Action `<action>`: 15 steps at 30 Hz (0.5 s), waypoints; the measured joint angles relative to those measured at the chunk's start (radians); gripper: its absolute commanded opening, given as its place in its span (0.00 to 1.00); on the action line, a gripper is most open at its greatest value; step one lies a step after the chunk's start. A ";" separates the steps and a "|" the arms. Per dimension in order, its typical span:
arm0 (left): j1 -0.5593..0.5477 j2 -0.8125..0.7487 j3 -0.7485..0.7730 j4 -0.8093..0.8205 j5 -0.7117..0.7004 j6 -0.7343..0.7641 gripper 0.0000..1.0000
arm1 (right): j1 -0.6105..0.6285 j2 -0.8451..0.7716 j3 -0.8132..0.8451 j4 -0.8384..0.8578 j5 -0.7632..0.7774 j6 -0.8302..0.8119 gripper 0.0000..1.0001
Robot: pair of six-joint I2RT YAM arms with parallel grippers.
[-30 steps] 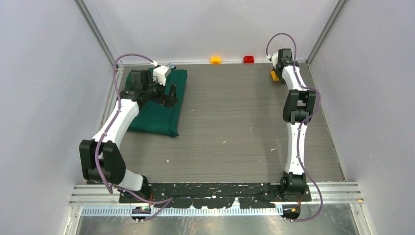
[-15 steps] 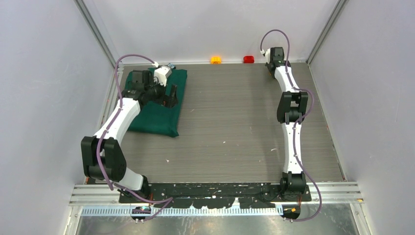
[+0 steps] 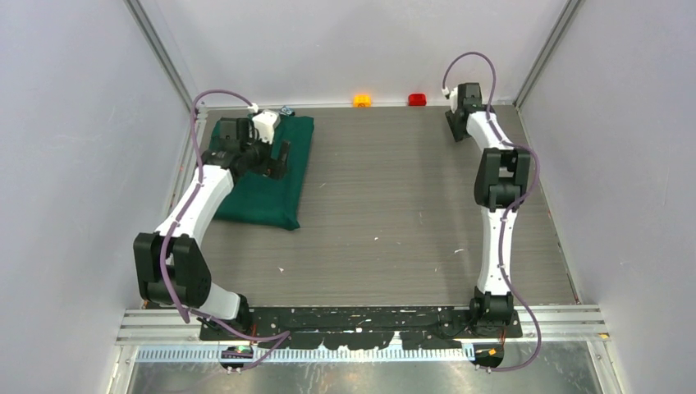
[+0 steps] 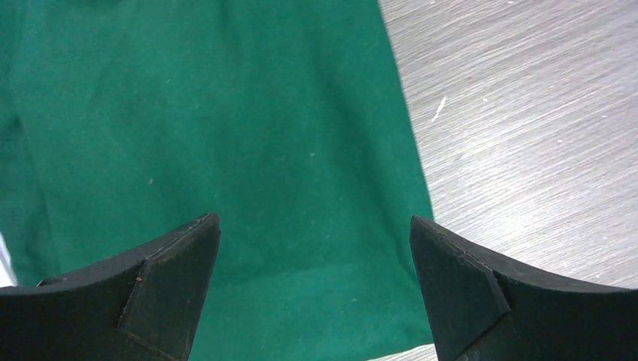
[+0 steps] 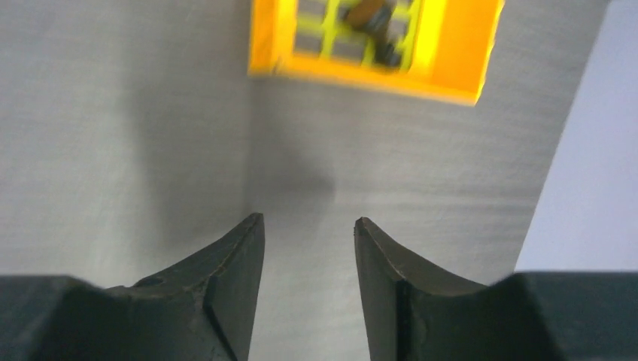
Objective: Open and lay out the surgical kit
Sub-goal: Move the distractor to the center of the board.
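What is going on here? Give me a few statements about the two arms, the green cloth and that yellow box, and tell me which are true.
1. The green cloth lies on the left side of the table. True.
2. The left gripper is pinching the cloth. False: its fingers stand wide apart over the cloth, with nothing between them.
3. The right gripper holds the yellow box. False: the box lies on the table ahead of the parted fingers, which hold nothing.
4. An orange block and a red block sit at the table's far edge. True.
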 measured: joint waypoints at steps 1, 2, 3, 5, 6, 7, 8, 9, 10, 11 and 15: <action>0.006 -0.003 0.003 -0.016 -0.016 0.000 1.00 | 0.000 -0.061 -0.081 -0.010 -0.024 0.018 0.60; 0.013 -0.004 0.010 -0.033 -0.026 0.000 1.00 | 0.000 -0.103 -0.129 -0.023 -0.040 0.032 0.62; 0.026 -0.004 0.020 -0.056 -0.032 -0.001 1.00 | 0.002 -0.158 -0.191 -0.027 -0.062 0.045 0.64; 0.067 -0.004 0.035 -0.089 -0.038 -0.006 1.00 | 0.004 -0.279 -0.303 -0.043 -0.105 0.074 0.66; 0.097 -0.004 0.040 -0.099 -0.040 -0.009 1.00 | 0.010 -0.337 -0.349 -0.047 -0.124 0.086 0.67; 0.125 -0.004 0.043 -0.108 -0.041 -0.013 1.00 | 0.014 -0.404 -0.396 -0.053 -0.142 0.100 0.67; 0.166 -0.004 0.048 -0.122 -0.044 -0.020 1.00 | 0.019 -0.459 -0.434 -0.056 -0.158 0.109 0.67; 0.196 -0.004 0.053 -0.133 -0.047 -0.028 1.00 | 0.027 -0.521 -0.470 -0.066 -0.179 0.121 0.67; 0.237 -0.002 0.063 -0.152 -0.048 -0.036 1.00 | 0.038 -0.589 -0.510 -0.069 -0.207 0.134 0.67; 0.270 0.004 0.077 -0.169 -0.049 -0.042 1.00 | 0.045 -0.634 -0.534 -0.074 -0.225 0.140 0.67; 0.377 0.067 0.175 -0.223 -0.050 -0.069 1.00 | 0.075 -0.801 -0.644 -0.084 -0.312 0.176 0.68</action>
